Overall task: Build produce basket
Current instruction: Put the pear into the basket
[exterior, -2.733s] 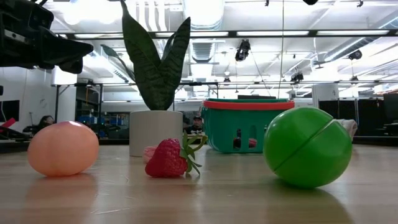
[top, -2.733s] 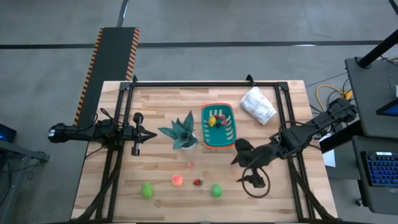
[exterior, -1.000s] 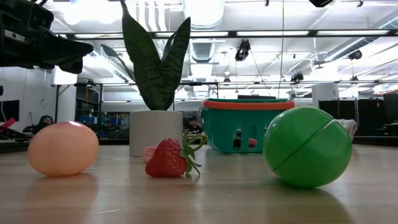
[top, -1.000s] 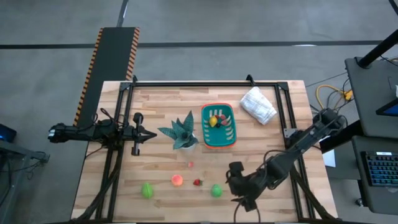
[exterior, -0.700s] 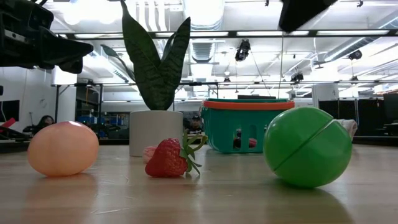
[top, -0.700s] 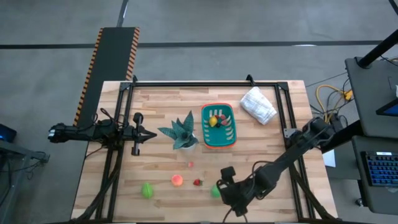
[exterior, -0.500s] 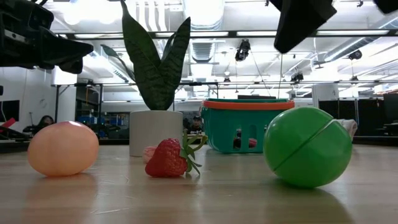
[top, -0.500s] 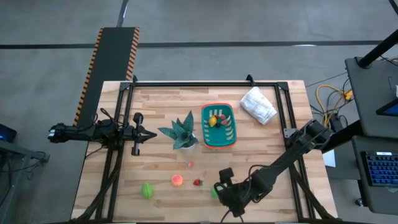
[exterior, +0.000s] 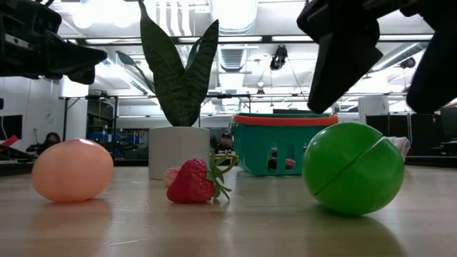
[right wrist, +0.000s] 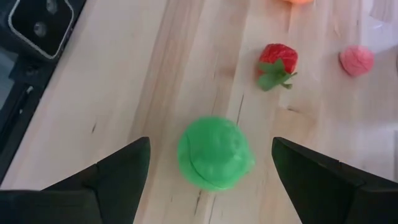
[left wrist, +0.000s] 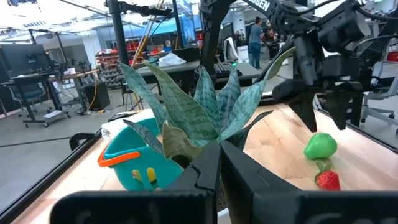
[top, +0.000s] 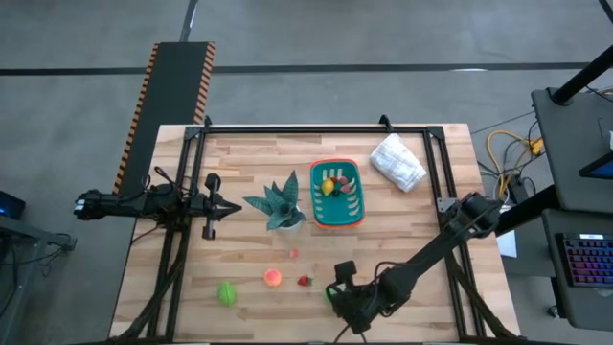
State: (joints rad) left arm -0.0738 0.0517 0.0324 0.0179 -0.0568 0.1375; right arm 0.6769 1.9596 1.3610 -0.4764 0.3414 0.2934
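The teal basket (top: 336, 194) with its orange band stands at mid-table and holds a few produce pieces. Near the front edge a green ball (exterior: 352, 168), a strawberry (exterior: 193, 181) and an orange ball (exterior: 72, 170) rest on the wood. A small pink piece (right wrist: 357, 60) and another green piece (top: 226, 292) lie nearby. My right gripper (right wrist: 211, 144) hangs open just above the green ball (right wrist: 214, 152), one finger to each side, touching nothing. My left gripper (top: 225, 204) waits shut at the table's left, pointing at the plant.
A spiky-leaved plant (top: 281, 203) in a white pot (exterior: 178, 152) stands left of the basket. A white bag (top: 397, 161) lies at the far right. A small camera block (right wrist: 37, 25) sits at the near edge. A black frame rail (top: 316, 127) borders the table.
My right gripper has come down and toward the table's left along the near edge, tipping further downward. It now hangs over the green ball with its fingers still open. The produce and the basket have not moved.
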